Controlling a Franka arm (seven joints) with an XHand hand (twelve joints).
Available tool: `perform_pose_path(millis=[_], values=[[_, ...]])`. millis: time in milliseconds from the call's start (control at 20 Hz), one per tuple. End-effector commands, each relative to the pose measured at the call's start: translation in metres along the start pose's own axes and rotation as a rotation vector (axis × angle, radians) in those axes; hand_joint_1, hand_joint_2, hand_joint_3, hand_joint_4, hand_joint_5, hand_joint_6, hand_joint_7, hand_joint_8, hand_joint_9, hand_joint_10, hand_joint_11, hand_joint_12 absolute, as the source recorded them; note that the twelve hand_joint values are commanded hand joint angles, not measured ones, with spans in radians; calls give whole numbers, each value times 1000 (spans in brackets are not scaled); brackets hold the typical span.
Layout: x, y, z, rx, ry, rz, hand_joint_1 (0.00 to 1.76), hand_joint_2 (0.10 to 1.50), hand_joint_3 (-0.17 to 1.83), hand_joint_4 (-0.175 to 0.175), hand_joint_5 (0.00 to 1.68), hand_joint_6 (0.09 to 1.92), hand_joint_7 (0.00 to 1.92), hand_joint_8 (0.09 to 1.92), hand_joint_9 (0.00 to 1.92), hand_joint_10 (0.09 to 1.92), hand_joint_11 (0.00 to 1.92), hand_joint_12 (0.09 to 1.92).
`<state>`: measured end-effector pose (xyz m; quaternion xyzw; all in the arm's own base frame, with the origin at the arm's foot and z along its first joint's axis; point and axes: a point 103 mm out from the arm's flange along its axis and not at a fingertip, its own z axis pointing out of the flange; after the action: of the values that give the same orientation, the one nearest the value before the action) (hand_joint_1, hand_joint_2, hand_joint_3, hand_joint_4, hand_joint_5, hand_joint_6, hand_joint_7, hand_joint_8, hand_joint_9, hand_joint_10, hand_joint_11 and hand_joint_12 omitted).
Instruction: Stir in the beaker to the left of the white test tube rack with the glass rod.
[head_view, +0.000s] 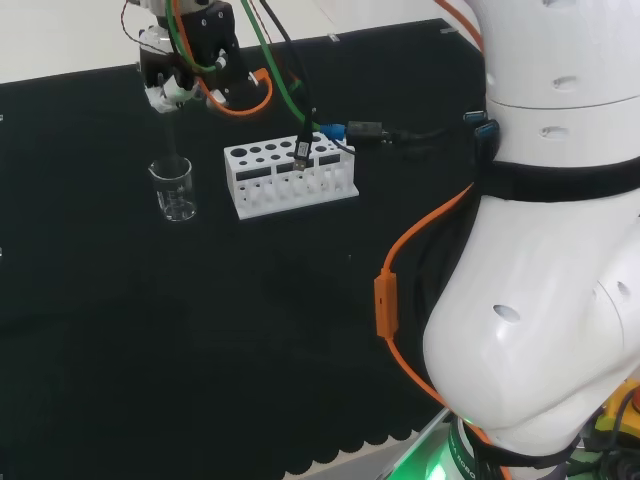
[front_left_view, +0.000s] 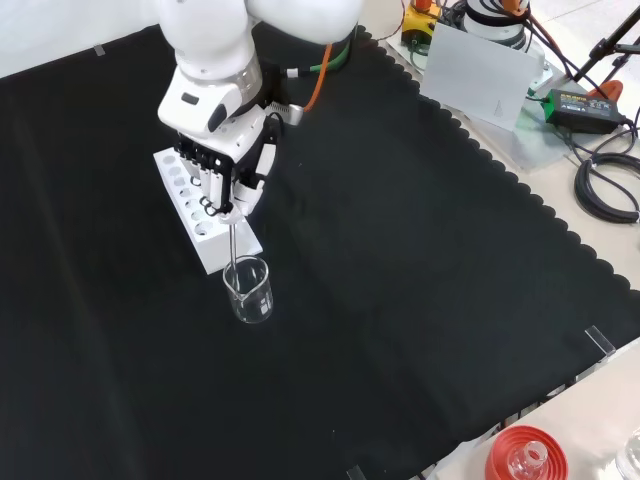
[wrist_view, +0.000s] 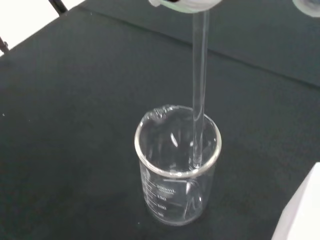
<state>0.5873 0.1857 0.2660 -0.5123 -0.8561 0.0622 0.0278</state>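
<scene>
Glass rod: stiff, slippery, fragile; my hand pinches its top end, its tip inside the light beaker.

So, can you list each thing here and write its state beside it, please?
hand: shut on the glass rod, above the beaker
glass rod: upright, its lower end inside the beaker
beaker: upright on the cloth, looks empty
white test tube rack: standing beside the beaker, its holes look empty
</scene>
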Motion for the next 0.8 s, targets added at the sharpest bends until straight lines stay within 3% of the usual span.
perform_pose_path(millis=[50, 350, 800], values=[[36, -23, 8, 43, 35, -23, 1312, 1073, -175, -175, 1242, 569, 1292, 580, 1786, 400, 1627, 691], [47, -11, 10, 35, 3, -45, 1312, 1073, -175, -175, 1242, 569, 1292, 580, 1785, 400, 1626, 690], [35, -17, 8, 34, 5, -33, 1312, 1073, -175, -175, 1242, 569, 1292, 580, 1785, 399, 1626, 690]])
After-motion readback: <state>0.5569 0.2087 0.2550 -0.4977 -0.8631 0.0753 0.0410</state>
